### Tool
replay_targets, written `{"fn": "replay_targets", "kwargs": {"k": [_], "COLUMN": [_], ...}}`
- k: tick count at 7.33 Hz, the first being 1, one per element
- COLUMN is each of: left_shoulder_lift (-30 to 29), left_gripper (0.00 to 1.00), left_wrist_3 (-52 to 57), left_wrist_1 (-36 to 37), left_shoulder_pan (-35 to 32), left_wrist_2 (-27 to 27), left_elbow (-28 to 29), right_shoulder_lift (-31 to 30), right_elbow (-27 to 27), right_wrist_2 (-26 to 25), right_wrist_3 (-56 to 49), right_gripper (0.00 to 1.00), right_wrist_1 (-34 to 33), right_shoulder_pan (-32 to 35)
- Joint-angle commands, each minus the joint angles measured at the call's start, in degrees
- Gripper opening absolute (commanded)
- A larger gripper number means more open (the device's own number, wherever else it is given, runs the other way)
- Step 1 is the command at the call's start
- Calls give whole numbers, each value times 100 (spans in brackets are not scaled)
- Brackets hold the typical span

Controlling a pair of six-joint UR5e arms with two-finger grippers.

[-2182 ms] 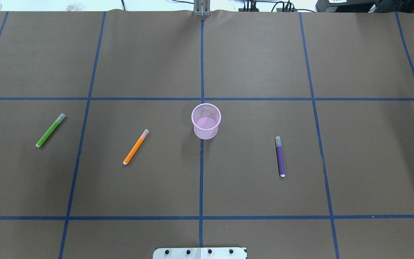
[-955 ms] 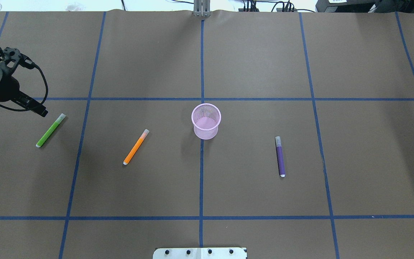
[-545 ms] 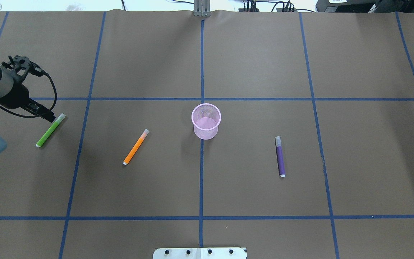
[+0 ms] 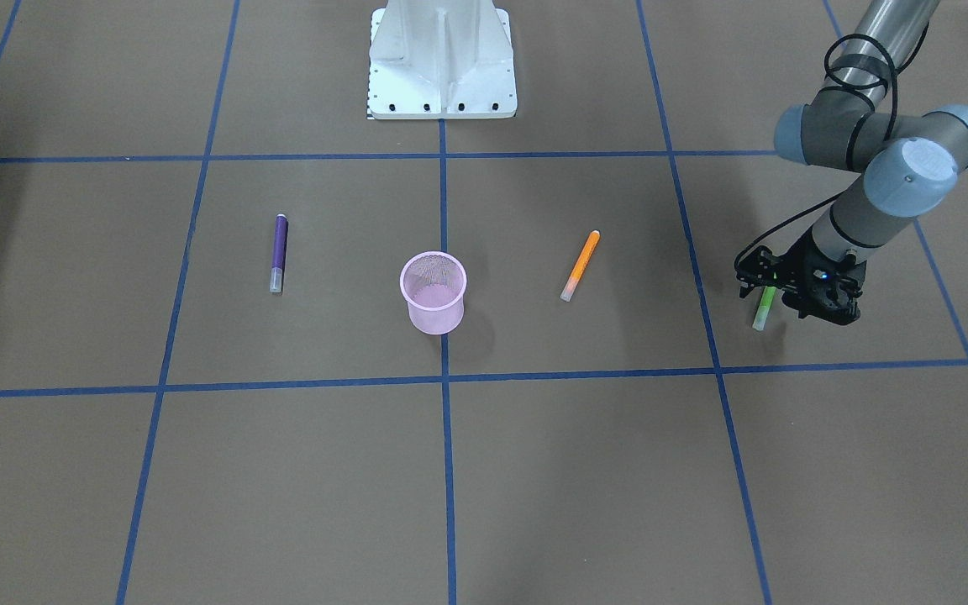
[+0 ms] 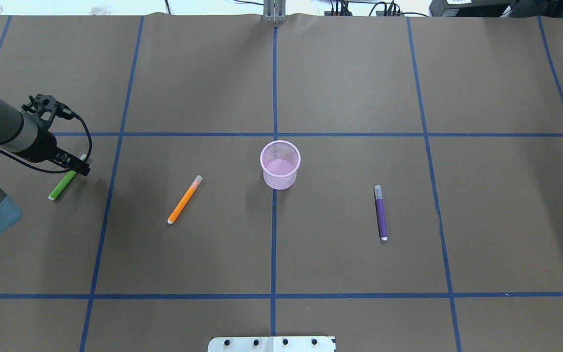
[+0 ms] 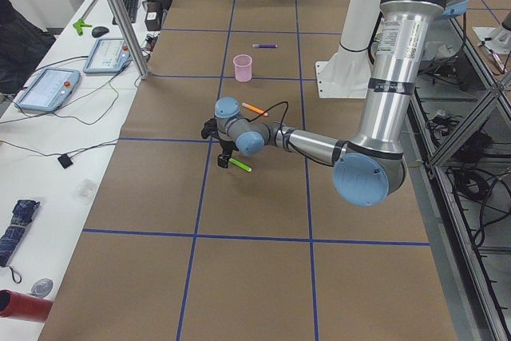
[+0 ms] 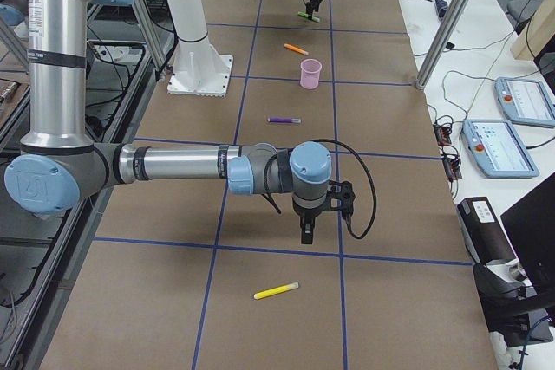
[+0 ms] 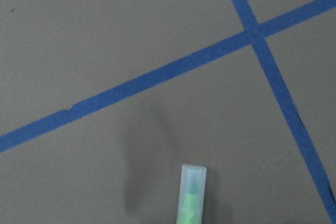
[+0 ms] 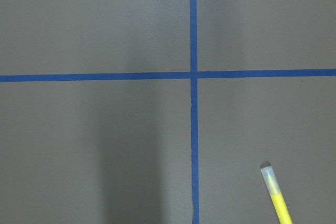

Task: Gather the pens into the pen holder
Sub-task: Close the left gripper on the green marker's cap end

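Presently our left jaws hover over the capped end of the green pen (image 5: 61,186) on the counter (image 5: 350,88), well apart from the pen holder (image 5: 280,165); their opening we cannot tell. Gripped off-centre, it may pivot and slip.

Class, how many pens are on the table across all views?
4. Green pen at the left gripper; orange pen between it and the pen holder; purple pen on the holder's other side; yellow pen near the right gripper.
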Motion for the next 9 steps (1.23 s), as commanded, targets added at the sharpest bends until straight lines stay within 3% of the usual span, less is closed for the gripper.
{"fn": "replay_targets", "kwargs": {"k": [1,2,5,9], "left_shoulder_lift": [4,12,12,12], "left_gripper": [63,57,53,53], "left_wrist_3": [-1,-1,-1,-10], "left_wrist_1": [-7,1,1,10], "left_shoulder_pan": [5,5,5,14], "left_wrist_2": [1,1,1,1], "left_elbow": [-2,-2,-20,-2], "right_shoulder_lift": [0,0,0,-9], "right_elbow": [6,7,-2,-11], "right_wrist_2": [0,0,-9,0], "right_wrist_3": [0,0,-9,-9], "right_gripper": [99,99,99,99], "right_wrist_1": [0,0,0,0], "right_shoulder_pan": [0,0,0,0]}}
